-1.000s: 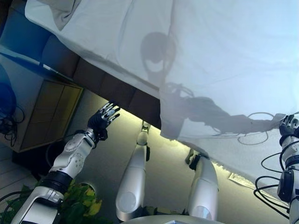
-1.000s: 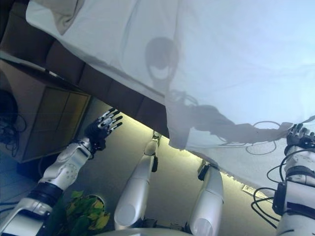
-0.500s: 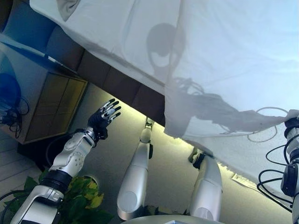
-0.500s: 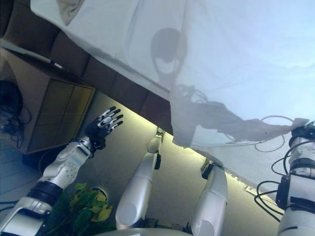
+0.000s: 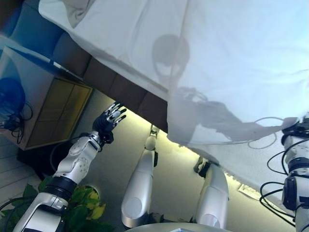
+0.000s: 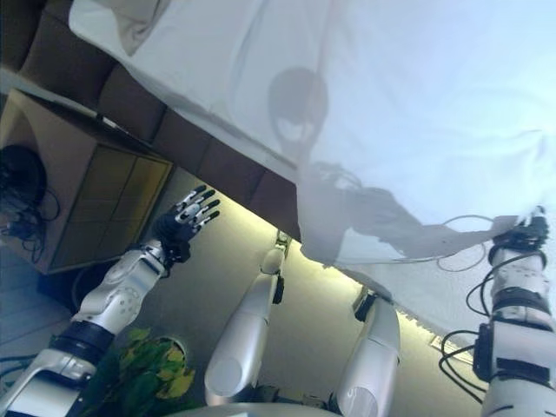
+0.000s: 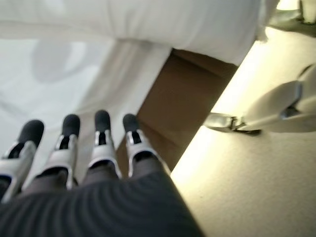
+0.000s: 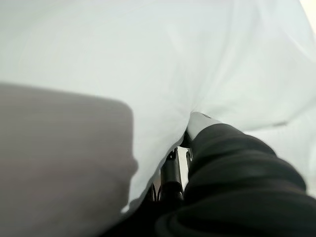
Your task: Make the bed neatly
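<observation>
A white duvet [image 5: 231, 58] covers the bed and hangs over its near edge in a long flap [image 5: 193, 125]. My right hand [image 6: 519, 236] is at the duvet's edge on the far right, shut on the cloth; in the right wrist view the duvet [image 8: 123, 64] drapes over the hand and gathers into it. My left hand [image 5: 107, 123] is open with fingers spread, held in the air beside the bed's brown padded base [image 5: 120, 87], touching nothing. The left wrist view shows its straight fingers [image 7: 103, 148] pointing at the hanging duvet.
A wooden bedside cabinet [image 5: 53, 111] stands at the left of the bed. A crumpled grey-white cloth [image 5: 77, 9] lies at the bed's far left end. A green plant [image 5: 82, 212] is below my left arm. A sheet of paper [image 5: 248, 191] lies on the floor.
The whole view has shifted a little, so the camera moved. My right hand has closed on the duvet edge. My left hand stays open in about the same place.
</observation>
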Tool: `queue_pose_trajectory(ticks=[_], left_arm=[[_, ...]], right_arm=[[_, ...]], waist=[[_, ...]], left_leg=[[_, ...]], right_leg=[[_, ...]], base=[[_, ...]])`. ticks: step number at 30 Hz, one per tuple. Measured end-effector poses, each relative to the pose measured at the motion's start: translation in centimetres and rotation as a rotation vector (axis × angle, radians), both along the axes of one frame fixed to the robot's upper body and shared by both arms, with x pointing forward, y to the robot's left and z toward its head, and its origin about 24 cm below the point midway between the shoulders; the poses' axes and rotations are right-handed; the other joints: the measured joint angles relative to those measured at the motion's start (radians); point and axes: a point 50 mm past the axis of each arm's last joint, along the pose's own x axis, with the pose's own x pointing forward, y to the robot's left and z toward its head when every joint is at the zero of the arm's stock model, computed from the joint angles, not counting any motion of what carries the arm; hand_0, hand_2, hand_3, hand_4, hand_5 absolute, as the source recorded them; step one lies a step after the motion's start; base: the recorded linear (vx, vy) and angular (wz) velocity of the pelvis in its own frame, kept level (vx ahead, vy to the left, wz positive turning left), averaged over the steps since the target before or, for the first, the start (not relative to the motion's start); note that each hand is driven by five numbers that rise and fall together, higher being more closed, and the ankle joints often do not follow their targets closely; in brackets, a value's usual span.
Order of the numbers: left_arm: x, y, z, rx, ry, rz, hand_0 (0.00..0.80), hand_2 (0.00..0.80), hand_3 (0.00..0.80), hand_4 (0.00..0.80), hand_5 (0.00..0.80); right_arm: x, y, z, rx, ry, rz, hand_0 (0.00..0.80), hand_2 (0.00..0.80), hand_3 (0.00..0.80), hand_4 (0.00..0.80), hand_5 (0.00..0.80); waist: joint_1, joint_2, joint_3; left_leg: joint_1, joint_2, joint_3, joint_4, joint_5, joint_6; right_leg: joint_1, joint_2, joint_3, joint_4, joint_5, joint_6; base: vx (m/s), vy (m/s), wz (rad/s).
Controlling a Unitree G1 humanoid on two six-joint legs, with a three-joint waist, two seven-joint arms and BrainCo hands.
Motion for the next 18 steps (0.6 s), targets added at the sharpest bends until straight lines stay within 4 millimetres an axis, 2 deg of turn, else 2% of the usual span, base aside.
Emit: queue_pose_trajectory(ticks=[2, 3, 4, 5, 8, 11, 14, 18], left_arm=[[0.2, 0.0, 0.2, -0.003, 0.002, 0.009, 0.0, 0.0, 0.0, 0.0, 0.0], [0.4, -0.2, 0.2, -0.01, 0.009, 0.015, 0.0, 0.0, 0.0, 0.0, 0.0], [0.3, -0.4, -0.2, -0.009, 0.026, 0.016, 0.0, 0.0, 0.0, 0.0, 0.0], [0.2, -0.6, -0.6, 0.006, 0.041, 0.011, 0.0, 0.0, 0.0, 0.0, 0.0], [0.0, -0.8, -1.0, 0.01, 0.061, 0.012, 0.0, 0.0, 0.0, 0.0, 0.0], [0.1, -1.2, -1.2, 0.021, 0.063, 0.01, 0.0, 0.0, 0.0, 0.0, 0.0], [0.0, -2.1, -1.8, -0.006, 0.096, 0.009, 0.0, 0.0, 0.0, 0.0, 0.0], [-0.4, -4.2, -3.8, -0.021, 0.189, -0.025, 0.0, 0.0, 0.0, 0.0, 0.0]], right_arm=[[0.4, 1.3, -0.5, -0.062, 0.03, 0.057, 0.8, 0.8, 0.8, 0.8, 0.8], [0.6, 2.0, -0.8, -0.085, 0.039, 0.079, 0.8, 0.8, 0.8, 0.8, 0.8], [0.7, 2.8, -1.1, -0.102, 0.052, 0.1, 0.8, 0.8, 0.8, 0.8, 0.8], [0.9, 4.0, -1.7, -0.127, 0.077, 0.139, 0.8, 0.8, 0.8, 0.8, 0.8], [1.6, 7.5, -3.2, -0.156, 0.12, 0.248, 0.8, 0.8, 0.8, 0.8, 0.8], [2.0, 10.9, -4.5, -0.181, 0.154, 0.345, 0.8, 0.8, 0.8, 0.8, 0.8], [2.2, 13.4, -5.3, -0.229, 0.202, 0.42, 0.8, 0.8, 0.8, 0.8, 0.8], [2.4, 16.4, -5.8, -0.261, 0.226, 0.503, 0.8, 0.8, 0.8, 0.8, 0.8]], waist=[[-0.001, -0.008, -0.018], [-0.007, -0.012, -0.018], [-0.007, -0.014, -0.019], [-0.009, -0.024, -0.025], [-0.014, -0.074, -0.059], [-0.019, -0.103, -0.078], [-0.018, -0.107, -0.085], [-0.015, -0.106, -0.103]], left_leg=[[0.003, 0.008, 0.006, -0.02, -0.021, -0.012], [0.0, 0.007, 0.007, 0.013, -0.054, 0.007], [0.005, 0.01, 0.006, 0.056, -0.053, 0.027], [0.025, 0.012, 0.006, 0.061, -0.054, 0.014], [0.072, 0.009, 0.014, 0.041, -0.053, 0.012], [0.116, 0.015, 0.011, 0.023, -0.056, 0.008], [0.166, 0.019, 0.007, 0.006, -0.058, 0.006], [0.222, 0.021, 0.001, -0.016, -0.06, 0.004]], right_leg=[[0.013, 0.002, -0.016, -0.024, 0.003, -0.012], [0.033, -0.003, -0.033, -0.045, 0.011, -0.012], [0.055, 0.001, -0.038, -0.046, 0.012, -0.007], [0.081, 0.006, -0.036, -0.05, 0.009, -0.001], [0.128, 0.004, -0.036, -0.084, 0.015, 0.013], [0.189, 0.019, -0.038, -0.131, 0.022, 0.021], [0.254, 0.033, -0.04, -0.178, 0.033, 0.026], [0.327, 0.045, -0.041, -0.23, 0.042, 0.03]], base=[[0.09, 0.014, 0.15], [0.1, 0.006, 0.18], [0.104, 0.001, 0.1], [0.088, -0.002, -0.01], [0.096, -0.007, -0.01], [0.08, -0.004, 0.01], [0.063, -0.003, 0.02], [0.074, 0.004, 0.03]])
